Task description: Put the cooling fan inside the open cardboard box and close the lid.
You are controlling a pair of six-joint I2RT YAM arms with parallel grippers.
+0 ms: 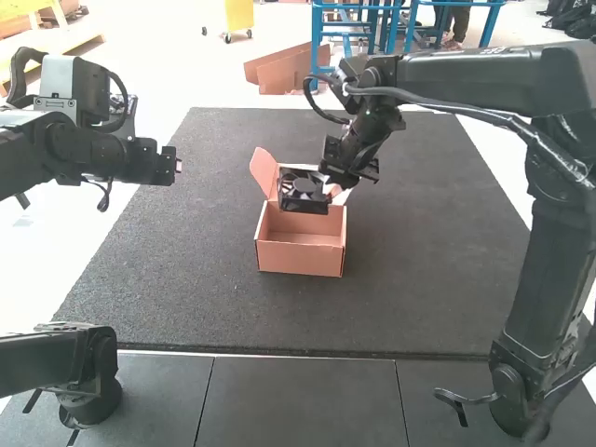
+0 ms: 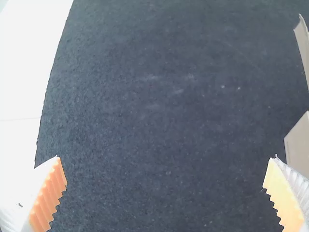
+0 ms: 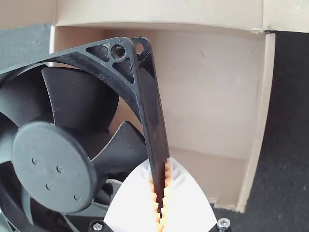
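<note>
1. Right hand pinches the cooling fan by its frame edge, holding it tilted just above the open cardboard box; fan not yet inside.
2. Lid stands open; closing is left to do.
3. Left hand, spread open, hovers above the dark surface, well apart from the box.

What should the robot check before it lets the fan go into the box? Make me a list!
1. Grip: the right gripper pinches the cooling fan by its frame: ok.
2. Aim: the fan hangs over the cardboard box opening, near its back edge: ok.
3. The lid stands up, out of the way: ok.
4. The left gripper is open and well apart from the box: ok.
5. Will the tilted fan slide in without catching a wall: cannot tell.
6. Lid shut: not ok, not yet done.
</note>
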